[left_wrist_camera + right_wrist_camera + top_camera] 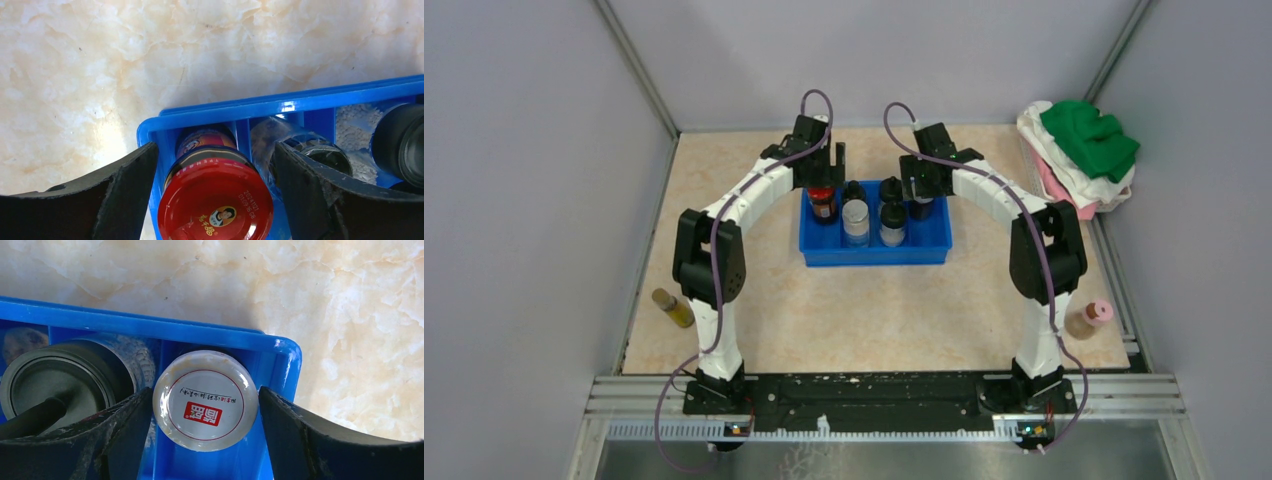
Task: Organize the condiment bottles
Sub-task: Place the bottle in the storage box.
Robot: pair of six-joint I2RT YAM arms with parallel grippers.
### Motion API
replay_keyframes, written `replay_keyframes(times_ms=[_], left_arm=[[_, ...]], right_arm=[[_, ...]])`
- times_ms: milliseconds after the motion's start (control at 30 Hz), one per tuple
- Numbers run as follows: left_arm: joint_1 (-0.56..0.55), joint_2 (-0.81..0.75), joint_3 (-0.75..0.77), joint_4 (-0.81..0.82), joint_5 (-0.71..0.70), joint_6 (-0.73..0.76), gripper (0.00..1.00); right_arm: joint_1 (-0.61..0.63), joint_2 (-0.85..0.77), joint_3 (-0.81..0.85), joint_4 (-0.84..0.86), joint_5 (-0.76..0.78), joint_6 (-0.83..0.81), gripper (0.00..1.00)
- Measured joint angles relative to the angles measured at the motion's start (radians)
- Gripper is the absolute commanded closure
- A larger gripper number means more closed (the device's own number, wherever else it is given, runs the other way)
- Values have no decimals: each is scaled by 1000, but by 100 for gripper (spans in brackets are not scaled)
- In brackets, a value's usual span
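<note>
While grey walls (524, 200) hemmed a beige marbled table (874, 320), blue tray (874, 255) of condiment bottles (856, 215) toward 12 o'clock, left gripper (215, 150) wide around red-capped jar (215, 207), right gripper (205, 392) wide astride white-capped jar (205, 402), yellow bottle (671, 306) at 8 o'clock edge, pink-capped bottle (1092, 318) at 4 o'clock, bare marble nearer.

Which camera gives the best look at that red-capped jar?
The left wrist view: the red-capped jar shows large at the bottom, with its cap print readable. Top external shows it small and partly hidden. Right wrist misses it.
</note>
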Motion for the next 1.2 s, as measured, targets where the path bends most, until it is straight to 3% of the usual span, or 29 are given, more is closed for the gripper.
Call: replay_keyframes(times_ms=[200,367,467,567,1000,1200], left_arm=[[0,0,2,15,-5,2,9],[0,0,2,17,-16,11,8],[0,-1,10,16,-28,22,1],[0,-15,18,16,-41,32,1],[0,-251,-9,54,-90,50,1],[0,-367,-160,53,-115,50,1]], right_arm=[[0,0,0,2,0,0,23],[0,0,0,2,-1,0,15],[-2,-2,8,-6,-2,-2,15],[-7,-5,29,-13,3,-8,14],[-19,-142,90,-69,56,-31,18],[-19,-290,-47,-59,69,-34,17]])
